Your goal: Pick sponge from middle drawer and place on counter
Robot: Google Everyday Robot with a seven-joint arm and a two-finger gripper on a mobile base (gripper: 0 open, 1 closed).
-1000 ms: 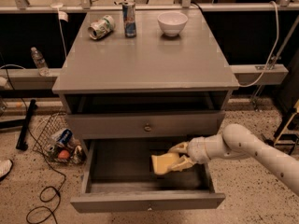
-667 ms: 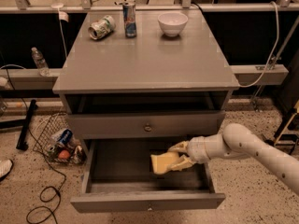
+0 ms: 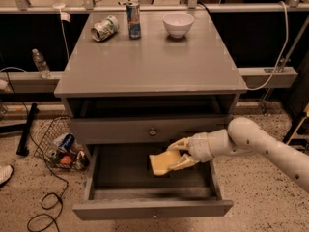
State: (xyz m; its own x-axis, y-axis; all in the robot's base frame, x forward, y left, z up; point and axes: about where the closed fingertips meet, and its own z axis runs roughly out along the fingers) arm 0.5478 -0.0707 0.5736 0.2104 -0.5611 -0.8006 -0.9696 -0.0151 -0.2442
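Half the job looks done: the gripper (image 3: 176, 155) is inside the open middle drawer (image 3: 152, 209), jaws closed around the sponge (image 3: 161, 163). Lifting the sponge out and setting it on the counter (image 3: 149, 64) is not yet done.

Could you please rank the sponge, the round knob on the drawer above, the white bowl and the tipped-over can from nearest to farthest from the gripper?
The gripper is inside the open middle drawer.
1. sponge, held in its grip.
2. round knob, just above on the shut drawer.
3. white bowl, back right of the counter.
4. tipped-over can, back left of it.
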